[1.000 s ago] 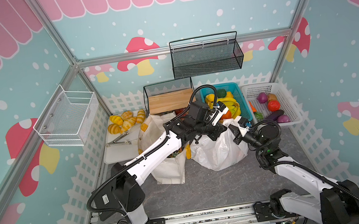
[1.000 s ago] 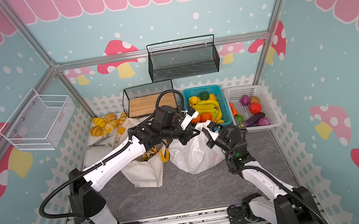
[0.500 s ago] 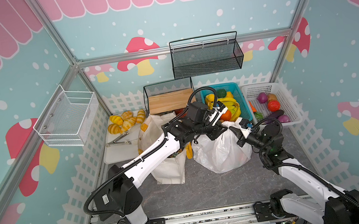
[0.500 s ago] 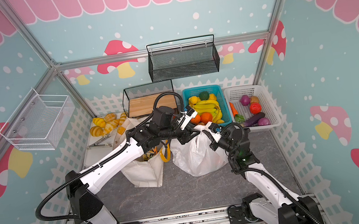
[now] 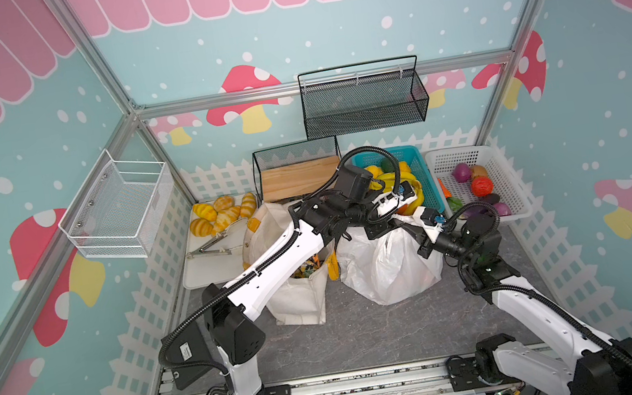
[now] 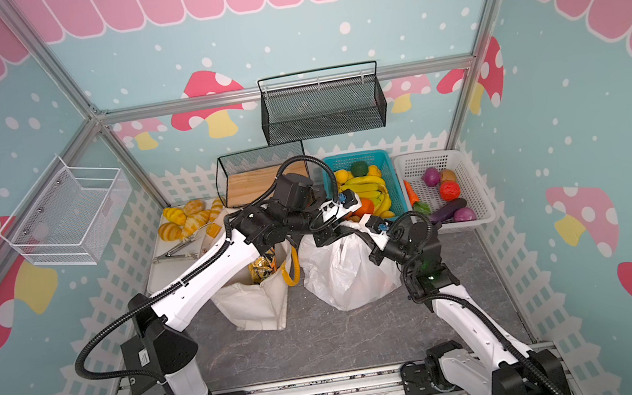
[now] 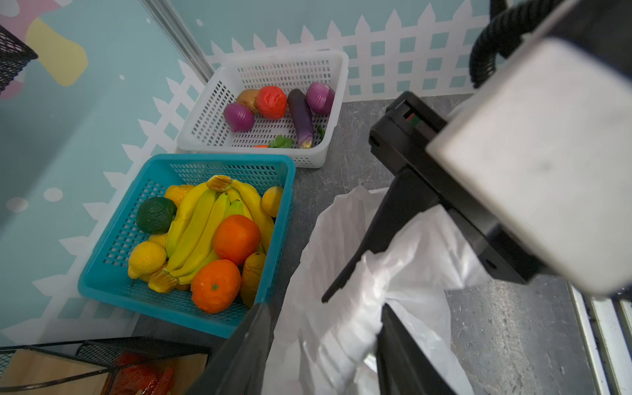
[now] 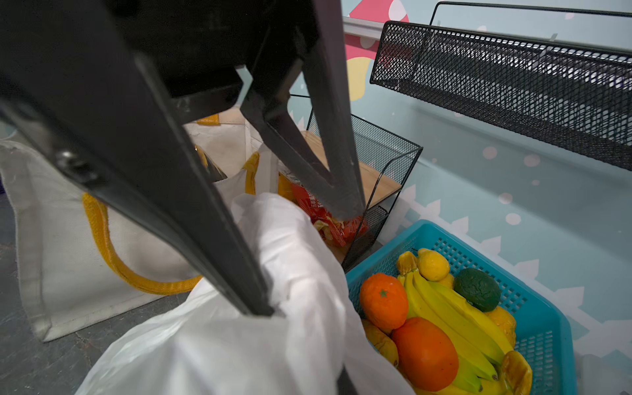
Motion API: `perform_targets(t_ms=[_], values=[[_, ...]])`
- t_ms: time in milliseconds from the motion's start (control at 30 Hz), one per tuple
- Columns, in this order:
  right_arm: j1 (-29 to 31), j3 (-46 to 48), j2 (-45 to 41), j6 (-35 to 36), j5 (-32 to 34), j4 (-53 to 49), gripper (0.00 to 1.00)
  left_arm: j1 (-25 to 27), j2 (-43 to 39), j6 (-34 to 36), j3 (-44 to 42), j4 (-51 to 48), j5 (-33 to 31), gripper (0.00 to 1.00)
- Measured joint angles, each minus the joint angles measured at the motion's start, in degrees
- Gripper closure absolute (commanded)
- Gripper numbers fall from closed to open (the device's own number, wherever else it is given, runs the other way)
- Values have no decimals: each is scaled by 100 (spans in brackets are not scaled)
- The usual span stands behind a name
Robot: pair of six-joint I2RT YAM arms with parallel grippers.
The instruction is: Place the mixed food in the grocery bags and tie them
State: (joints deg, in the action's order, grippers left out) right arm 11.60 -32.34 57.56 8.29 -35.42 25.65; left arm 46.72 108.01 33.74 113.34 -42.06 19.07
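Grey desk (image 5: 367,338) carries the canvas tote (image 5: 299,301), snack packets (image 6: 260,267) inside, and just beside it the white plastic bag (image 5: 388,272). At that bag's top the right gripper (image 7: 338,289) is pinched closed on the plastic; the left gripper (image 7: 323,318) straddles a fold, jaws apart. Behind, the eggplant (image 7: 301,116) lies in the white basket (image 7: 284,56).

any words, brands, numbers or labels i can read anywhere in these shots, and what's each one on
Nothing can be read in full, so no text is quoted.
White sticker on the left arm's base: print too small to read.
Red packet in the black wire rack: pale characters, blurred.
Snack packets in the canvas tote: printing too small to read.
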Motion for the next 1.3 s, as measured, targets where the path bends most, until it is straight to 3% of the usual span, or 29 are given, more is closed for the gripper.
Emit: perform_targets(t_ms=[333, 467, 633, 967, 1167, 1300], values=[[-4, -9, -4, 55, 87, -229, 99, 0, 538, 592, 756, -903, -125, 88], [-2, -9, -13, 122, 240, -254, 83, -17, 542, 793, 789, -999, -175, 99], [-9, -9, 15, 164, 426, -258, 71, -105, 542, 1008, 789, -1095, -269, 100], [-9, -7, 404, 31, 254, -107, 56, -149, 542, 1327, 789, -1137, -153, 100], [2, 116, 584, -151, 81, 243, 33, -155, 542, 1298, 789, -1176, 15, 100], [26, 278, 704, -286, 37, 568, 25, -155, 542, 1228, 789, -1178, 74, 100]])
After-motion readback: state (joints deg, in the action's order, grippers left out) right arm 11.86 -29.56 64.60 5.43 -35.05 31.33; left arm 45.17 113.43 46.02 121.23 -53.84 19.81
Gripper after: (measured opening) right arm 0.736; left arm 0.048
